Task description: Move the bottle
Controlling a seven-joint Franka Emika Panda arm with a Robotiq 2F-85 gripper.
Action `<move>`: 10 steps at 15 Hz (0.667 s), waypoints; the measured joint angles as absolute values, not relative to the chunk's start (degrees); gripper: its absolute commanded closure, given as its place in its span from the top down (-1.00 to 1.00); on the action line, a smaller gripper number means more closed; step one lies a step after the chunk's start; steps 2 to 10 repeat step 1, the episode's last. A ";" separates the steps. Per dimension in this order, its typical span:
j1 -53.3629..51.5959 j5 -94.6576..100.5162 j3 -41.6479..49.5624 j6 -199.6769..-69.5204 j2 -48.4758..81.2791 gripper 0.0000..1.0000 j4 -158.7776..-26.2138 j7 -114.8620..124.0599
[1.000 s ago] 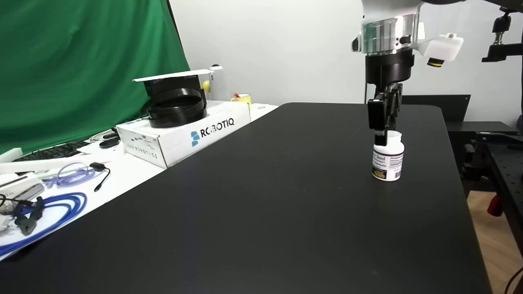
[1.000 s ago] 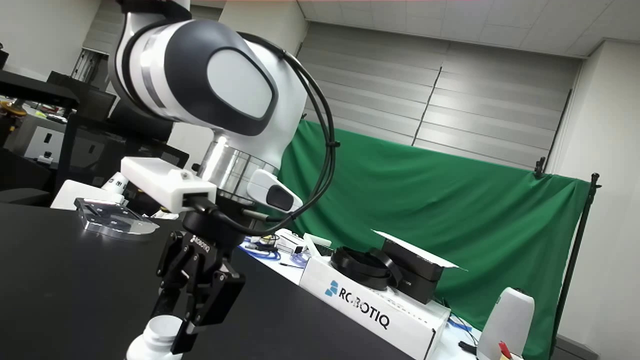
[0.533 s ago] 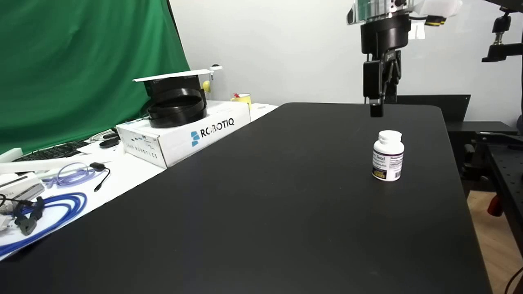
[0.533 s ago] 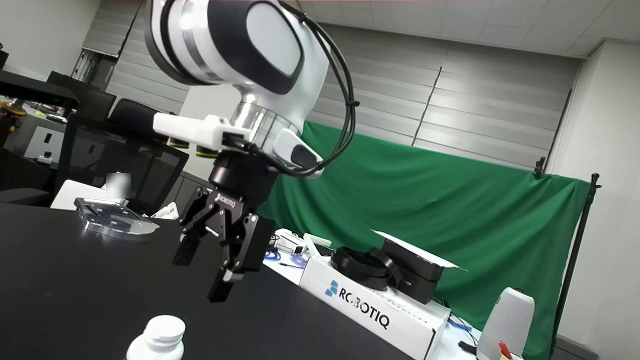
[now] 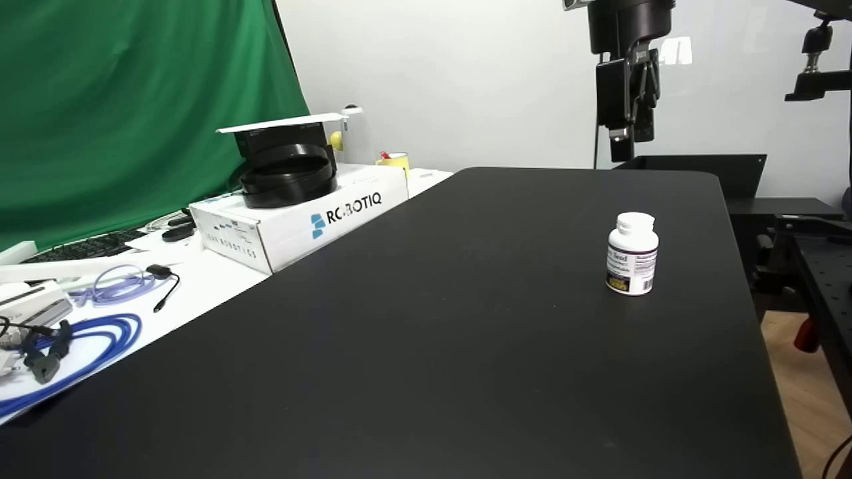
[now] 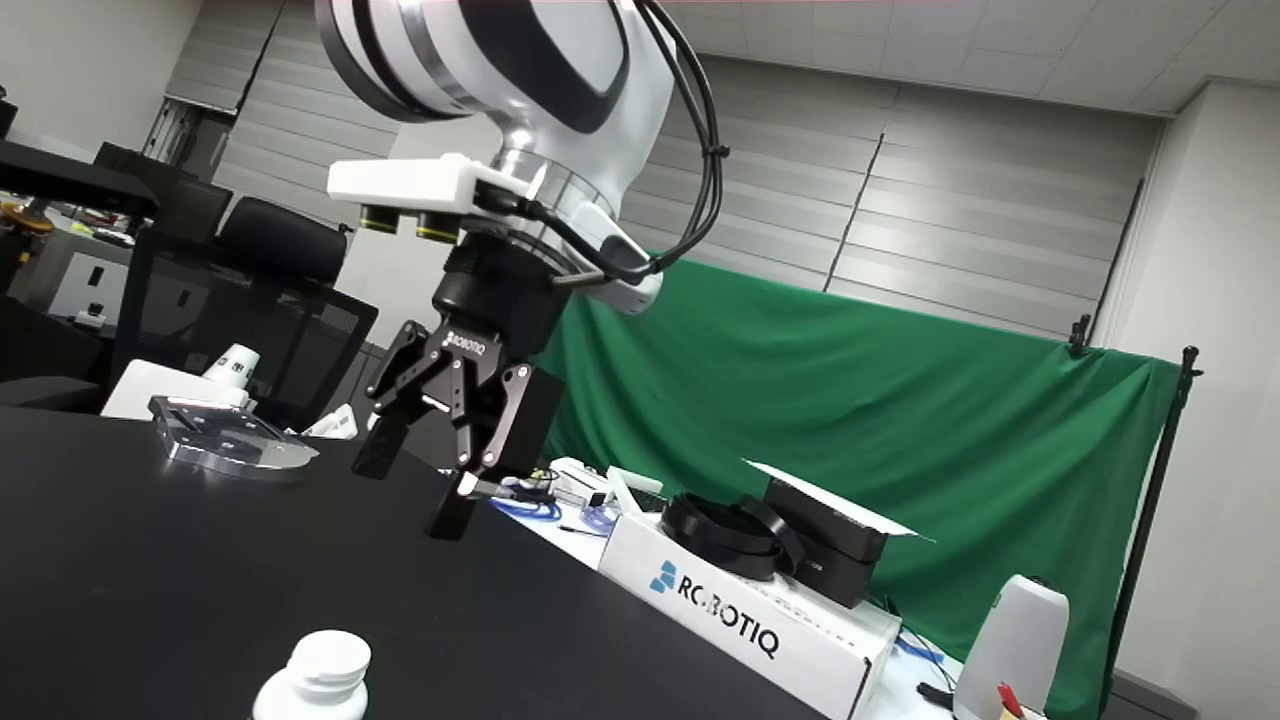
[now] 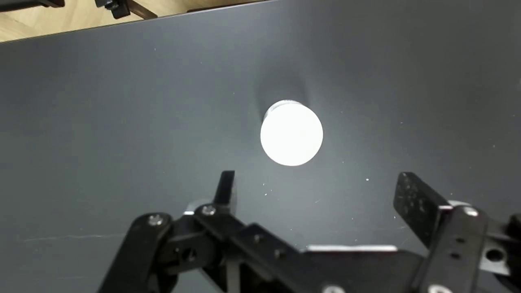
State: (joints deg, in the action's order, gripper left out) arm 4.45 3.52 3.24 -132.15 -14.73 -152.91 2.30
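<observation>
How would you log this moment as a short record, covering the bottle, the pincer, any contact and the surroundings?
object: small white bottle, cap on
pose: upright on the black table
print: label white with a dark upper stripe; most text too small to read
grip: pincer open, holding nothing
contact: none; pincer in the air, apart from the bottle
nearby: white box lettered Robotiq, black ring-shaped items on top
backdrop: green curtain
final placement: cannot be told

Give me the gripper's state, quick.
Black Robotiq gripper: open, jaws wide apart, holding nothing; clear of the small white round plastic bottle.
</observation>
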 measured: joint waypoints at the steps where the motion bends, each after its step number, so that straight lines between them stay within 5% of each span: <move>1: 4.45 3.52 3.24 -132.13 -14.73 0.99 -152.91 2.30; 10: 4.45 3.52 3.24 -132.13 -14.73 0.99 -152.91 2.30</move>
